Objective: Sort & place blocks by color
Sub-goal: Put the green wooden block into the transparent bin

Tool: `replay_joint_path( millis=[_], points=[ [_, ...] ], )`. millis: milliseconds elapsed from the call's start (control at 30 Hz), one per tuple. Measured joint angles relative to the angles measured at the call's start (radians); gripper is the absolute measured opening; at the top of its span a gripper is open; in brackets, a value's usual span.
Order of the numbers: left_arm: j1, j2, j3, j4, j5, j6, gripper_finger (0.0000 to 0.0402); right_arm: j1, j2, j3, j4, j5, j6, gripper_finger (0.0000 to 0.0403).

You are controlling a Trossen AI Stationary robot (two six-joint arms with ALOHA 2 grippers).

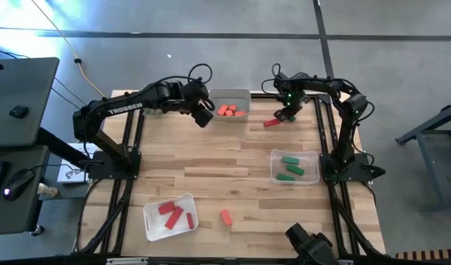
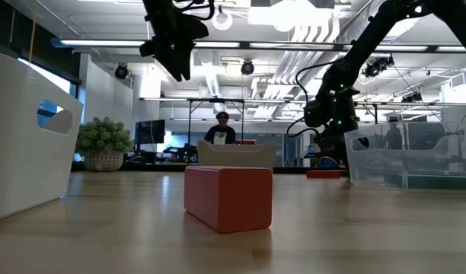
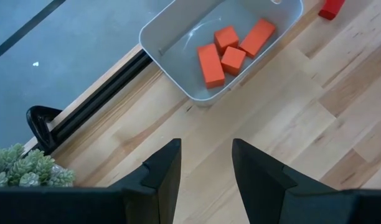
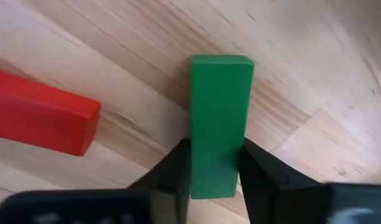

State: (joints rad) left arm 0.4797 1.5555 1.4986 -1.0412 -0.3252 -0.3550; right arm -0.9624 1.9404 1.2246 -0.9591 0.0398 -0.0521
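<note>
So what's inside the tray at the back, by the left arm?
The back tray holds four orange blocks lying close together. The left fingers hover beside it, empty. Nothing looks hidden underneath, though one corner is cut off.

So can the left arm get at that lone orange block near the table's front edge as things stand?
Probably yes, though it is a long reach. The left tool hovers empty, jaws apart, beside the tray of orange blocks at the far edge. The lone orange block lies on bare wood, clear of the trays, with nothing between.

"trossen" in white on left arm [image 1: 124, 107].
</note>
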Motion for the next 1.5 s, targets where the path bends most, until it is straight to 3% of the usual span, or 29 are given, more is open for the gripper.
replay_joint_path(
  millis=[67,300,567,767,900,1133,1500],
  points=[
    [0.000,0.000,0.000,0.000,0.000,0.000,0.0131,0.000,0.000,0.000,-0.003,0.001,-0.009,0.0075],
    [0.000,0.000,0.000,0.000,0.000,0.000,0.0131,0.015,-0.034,-0.007,-0.053,0.017,-0.023,0.0075],
    [0.000,0.000,0.000,0.000,0.002,0.016,0.0131,0.075,-0.209,-0.005,-0.082,0.008,0.079,0.0075],
    [0.000,0.000,0.000,0.000,0.060,0.020,0.0131,0.156,-0.353,-0.004,-0.096,-0.027,0.174,0.0075],
    [-0.002,0.000,0.000,0.000,0.069,0.036,0.0131,0.230,-0.439,-0.004,-0.100,-0.037,0.254,0.0075],
    [-0.004,0.000,0.000,0.000,0.172,0.053,0.0131,0.390,-0.541,-0.003,-0.136,-0.064,0.386,0.0075],
    [-0.053,0.000,0.000,0.000,0.210,0.090,0.0131,0.663,-0.562,-0.022,-0.200,-0.042,0.556,0.0075]
  ],
)
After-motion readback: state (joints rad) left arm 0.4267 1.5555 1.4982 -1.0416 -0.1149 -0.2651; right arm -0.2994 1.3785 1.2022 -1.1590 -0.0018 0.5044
